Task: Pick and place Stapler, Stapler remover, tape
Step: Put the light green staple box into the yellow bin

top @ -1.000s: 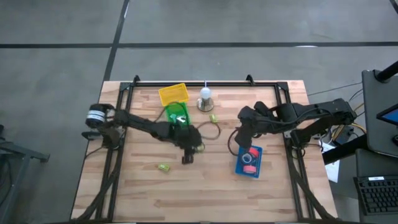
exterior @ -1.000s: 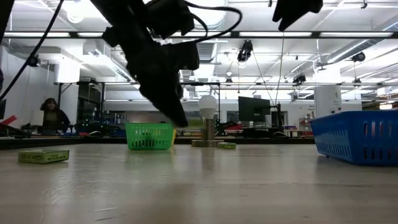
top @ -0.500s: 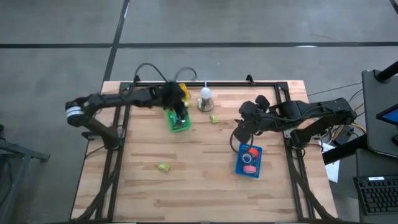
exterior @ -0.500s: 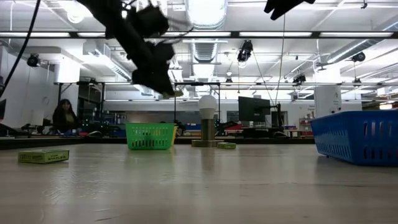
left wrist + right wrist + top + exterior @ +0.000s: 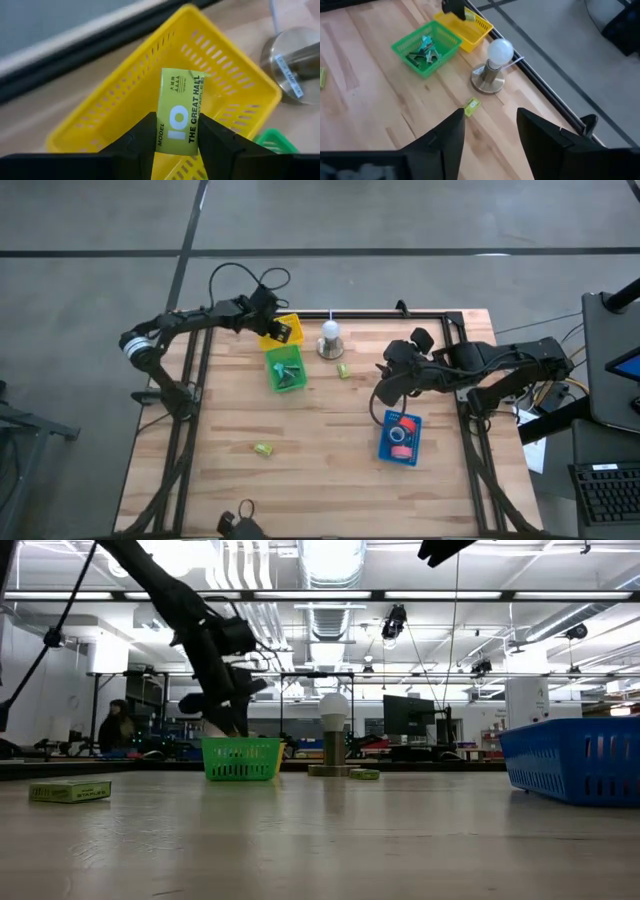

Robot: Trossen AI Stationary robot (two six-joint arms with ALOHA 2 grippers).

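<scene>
Left tool [image 5: 176, 131] clamped on a green staple box [image 5: 180, 120], held over the yellow basket [image 5: 125, 100].

Beside that basket I see the green basket [image 5: 285, 368], and past it a lamp [image 5: 330, 338] with a silver base near the desk's [image 5: 320, 470] far edge. My right tool [image 5: 487, 135] hangs above the desk near the blue basket [image 5: 401, 440], fingers apart, gripping nothing. Tape rolls [image 5: 398, 433] lie in the blue basket. One staple box [image 5: 263, 449] rests on the open desk, and another [image 5: 343, 370] lies near the lamp.
</scene>
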